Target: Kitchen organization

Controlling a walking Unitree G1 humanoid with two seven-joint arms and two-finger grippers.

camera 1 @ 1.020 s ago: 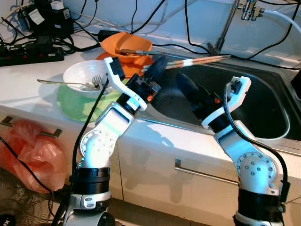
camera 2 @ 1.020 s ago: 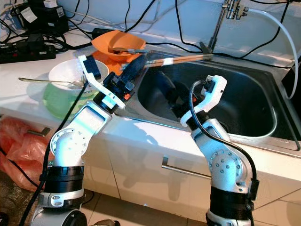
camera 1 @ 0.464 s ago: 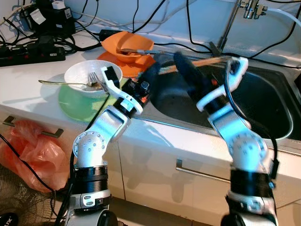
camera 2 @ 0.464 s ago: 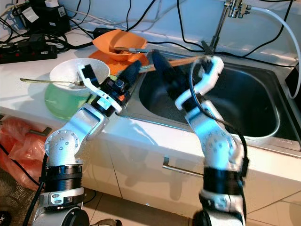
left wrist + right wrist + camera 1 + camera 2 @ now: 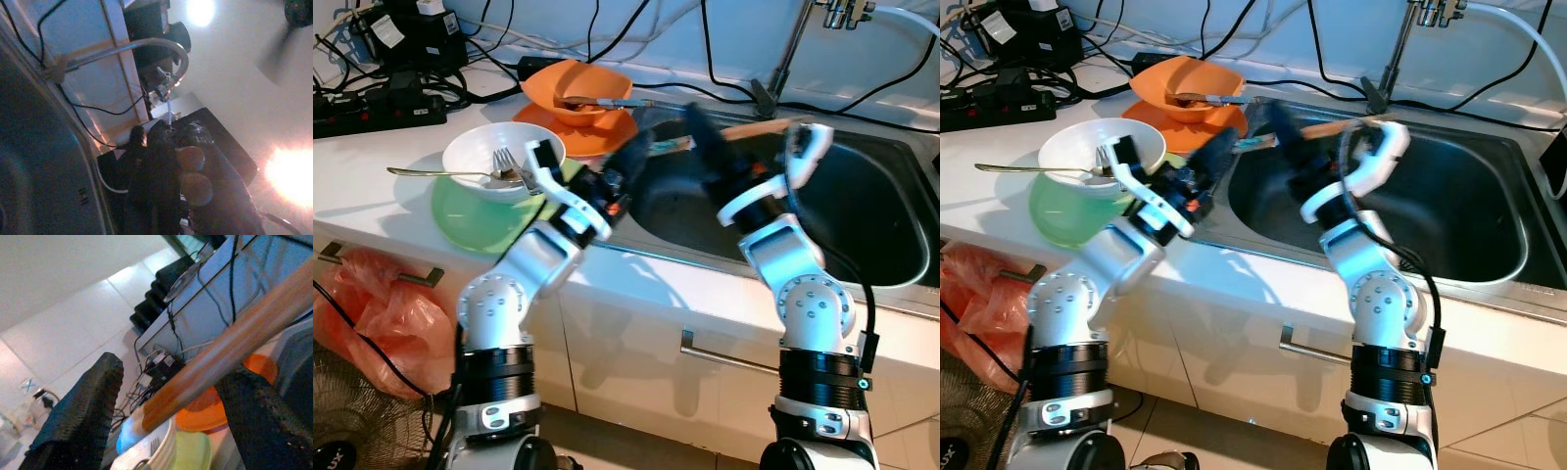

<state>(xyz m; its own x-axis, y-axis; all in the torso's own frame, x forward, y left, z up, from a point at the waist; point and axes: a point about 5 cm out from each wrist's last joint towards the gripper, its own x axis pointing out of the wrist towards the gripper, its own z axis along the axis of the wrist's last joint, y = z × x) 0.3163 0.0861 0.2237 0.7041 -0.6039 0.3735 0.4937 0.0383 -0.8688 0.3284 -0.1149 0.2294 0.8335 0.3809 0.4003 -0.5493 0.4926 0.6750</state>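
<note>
A pair of wooden chopsticks [image 5: 1324, 126] with a pale band reaches out over the back of the sink. My left gripper [image 5: 640, 149] is shut on their near end, and the round wooden ends [image 5: 191, 157] show between its black fingers. My right gripper [image 5: 697, 114] is raised above the sink, open, with the chopsticks [image 5: 234, 347] running across the gap between its two fingers [image 5: 83, 416]. I cannot tell whether those fingers touch the wood. A white bowl [image 5: 485, 157] holding a fork stands on a green plate [image 5: 470, 213] to the left.
An orange bowl [image 5: 576, 82] with a utensil in it sits on an orange plate behind the white bowl. The steel sink [image 5: 871, 235] lies to the right, with its faucet [image 5: 791, 49] behind it. Power strips and cables [image 5: 382, 98] crowd the back left. A red bag [image 5: 372, 313] hangs below the counter.
My right gripper has risen a little above the sink and now straddles the chopsticks. The left gripper stays shut on them and has sunk a little.
</note>
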